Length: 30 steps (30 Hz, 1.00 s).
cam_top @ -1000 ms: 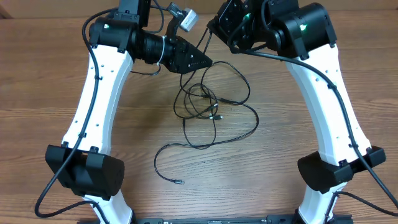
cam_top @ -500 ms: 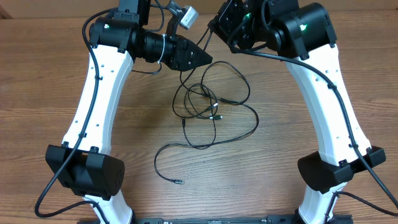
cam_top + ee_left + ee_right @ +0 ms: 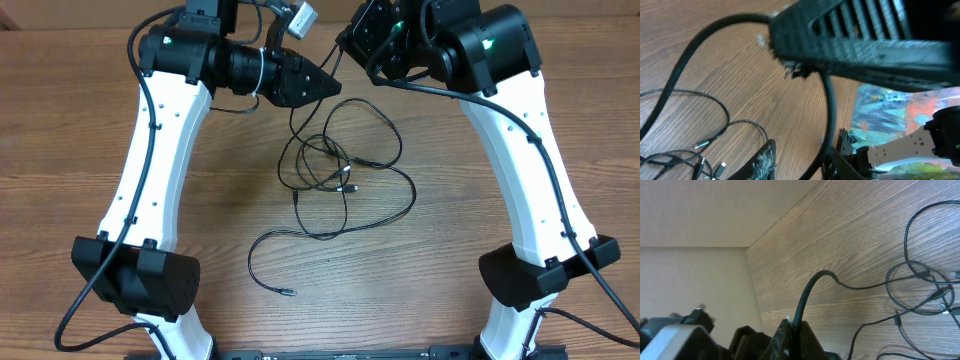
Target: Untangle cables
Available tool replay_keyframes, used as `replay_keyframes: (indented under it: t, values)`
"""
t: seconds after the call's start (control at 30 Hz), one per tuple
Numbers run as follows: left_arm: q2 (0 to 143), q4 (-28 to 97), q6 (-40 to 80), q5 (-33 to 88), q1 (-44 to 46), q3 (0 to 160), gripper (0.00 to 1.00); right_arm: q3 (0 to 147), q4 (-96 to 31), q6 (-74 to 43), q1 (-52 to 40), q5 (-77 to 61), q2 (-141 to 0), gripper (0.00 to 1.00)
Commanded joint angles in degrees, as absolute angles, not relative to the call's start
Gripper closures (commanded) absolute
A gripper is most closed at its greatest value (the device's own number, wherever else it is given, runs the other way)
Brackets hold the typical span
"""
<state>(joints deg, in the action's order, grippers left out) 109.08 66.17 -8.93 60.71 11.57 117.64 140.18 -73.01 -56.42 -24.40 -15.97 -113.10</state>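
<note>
Black, limp, probably featherlight cables [image 3: 345,190] sprawl centrally; take the free plug end [image 3: 290,292] at six o'clock. Right gripper [image 3: 792,330] is clamped on one strand at twelve; left gripper [image 3: 328,87] is partly open, and I cannot tell whether it is closing.

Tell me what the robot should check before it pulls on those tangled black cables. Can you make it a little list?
1. Is the right gripper shut on a cable? Ok, the cord comes out of its closed fingers.
2. Is the left gripper holding a cable? Not ok, its fingers are still partly open.
3. Are the cables pulled apart? Not ok, the loops cross each other in the middle.
4. Is the loose plug end free of the tangle? Ok, it lies alone, nearer the robot's base.
5. Are the two grippers apart from each other? Cannot tell, they sit very close together.
</note>
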Motion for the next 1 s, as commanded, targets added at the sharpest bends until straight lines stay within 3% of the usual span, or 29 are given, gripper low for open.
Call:
replay_keyframes:
  t: [0.0,0.23,0.43,0.57,0.6,0.63,0.73,0.8,0.97]
  values:
    - [107.85,66.17,-8.49,61.56,11.16,119.44,0.71,140.73,-72.77,-55.66,-24.25,-15.05,-113.03,0.96]
    - [107.85,66.19,-8.45,61.58,11.16,119.44,0.74,140.73,-72.79,-55.66,-24.25,-15.05,-113.08,0.96]
    - [107.85,66.17,-7.40,61.58,11.16,119.44,0.96,140.73,-72.79,-55.66,-24.25,-15.05,-113.06,0.96]
    - [107.85,65.80,-3.79,61.56,11.14,119.68,0.96,140.73,-73.21,-54.98,-24.23,-13.06,-113.06,0.96]
    - [107.85,65.80,-3.36,61.52,11.07,119.96,0.96,140.73,-73.69,-54.83,-24.23,-11.51,-113.06,0.90]
    - [107.85,65.82,-2.66,61.47,10.90,120.46,0.96,140.73,-74.15,-54.19,-24.23,-9.52,-113.06,0.77]
    - [107.85,66.39,0.25,58.43,10.37,123.68,0.96,140.73,-76.36,-50.11,-24.23,-1.83,-113.06,0.20]
    - [107.85,67.44,2.13,55.81,10.07,126.93,0.96,140.73,-78.54,-49.32,-24.21,2.59,-113.06,0.02]
    - [107.83,68.10,5.72,55.09,10.04,138.02,0.96,140.73,-83.99,-49.21,-22.06,12.97,-113.06,0.00]
